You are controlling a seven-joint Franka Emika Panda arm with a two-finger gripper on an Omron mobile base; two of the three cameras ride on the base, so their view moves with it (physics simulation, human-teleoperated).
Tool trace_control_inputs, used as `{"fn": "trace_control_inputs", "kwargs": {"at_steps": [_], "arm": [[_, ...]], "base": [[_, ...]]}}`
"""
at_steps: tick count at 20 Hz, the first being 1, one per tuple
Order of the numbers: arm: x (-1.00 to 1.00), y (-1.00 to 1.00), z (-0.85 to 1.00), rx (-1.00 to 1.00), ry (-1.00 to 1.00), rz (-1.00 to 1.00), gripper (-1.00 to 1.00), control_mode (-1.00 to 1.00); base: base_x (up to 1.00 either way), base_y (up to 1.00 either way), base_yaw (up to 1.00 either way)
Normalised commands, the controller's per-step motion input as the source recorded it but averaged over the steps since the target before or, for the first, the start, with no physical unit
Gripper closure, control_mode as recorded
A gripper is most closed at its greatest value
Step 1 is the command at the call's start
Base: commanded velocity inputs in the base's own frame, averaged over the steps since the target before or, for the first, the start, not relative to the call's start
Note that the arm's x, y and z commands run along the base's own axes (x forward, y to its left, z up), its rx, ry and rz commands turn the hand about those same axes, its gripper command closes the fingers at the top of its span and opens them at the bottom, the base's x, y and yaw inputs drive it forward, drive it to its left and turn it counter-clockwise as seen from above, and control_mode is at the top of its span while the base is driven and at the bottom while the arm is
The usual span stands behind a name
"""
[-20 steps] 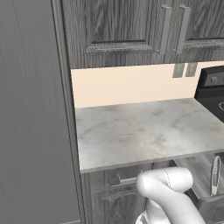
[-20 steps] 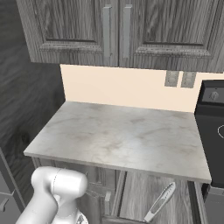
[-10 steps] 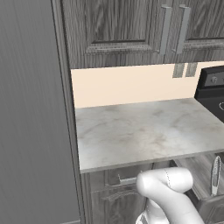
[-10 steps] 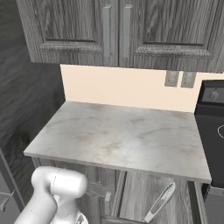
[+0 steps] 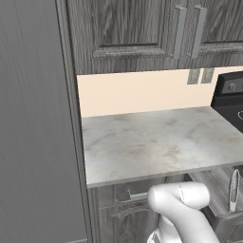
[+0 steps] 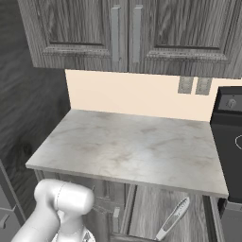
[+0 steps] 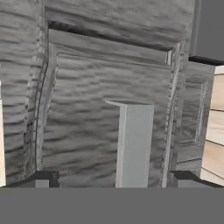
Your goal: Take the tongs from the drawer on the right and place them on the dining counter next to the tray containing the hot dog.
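The drawer (image 6: 146, 210) stands pulled out under the marble worktop, at the lower right of both base views. In it lie the slim silvery tongs (image 6: 173, 219) (image 5: 234, 190), pointing front to back. In the hand view my gripper (image 7: 112, 180) is open, one dark fingertip on each side of the silvery bar handle (image 7: 134, 146). That handle sits on the drawer's (image 7: 87, 109) dark grey raised-panel front. Nothing is held between the fingers. The dining counter and the tray are out of view.
The wall-side marble worktop (image 5: 161, 140) (image 6: 132, 149) spans the middle, under dark upper cabinets (image 6: 125, 33). A black stove (image 6: 229, 137) flanks it on the right, and a tall dark panel (image 5: 38, 123) on the left. My white arm (image 5: 182, 201) bends down in front of the lower cabinets.
My gripper has gone from shut to open. The arm, drawer and tongs look the same in both base views.
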Motion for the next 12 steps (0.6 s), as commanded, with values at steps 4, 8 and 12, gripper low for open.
{"fn": "trace_control_inputs", "kwargs": {"at_steps": [4,8,12], "arm": [[-0.48,0.00,0.32,-0.01,0.00,0.00,-1.00,-1.00],[-0.47,0.00,0.30,-0.02,0.00,0.00,-1.00,-1.00],[-0.52,0.00,0.25,-0.02,0.00,0.00,-1.00,-1.00]], "base": [[0.00,0.00,0.00],[0.00,0.00,0.00],[0.00,0.00,0.00]]}}
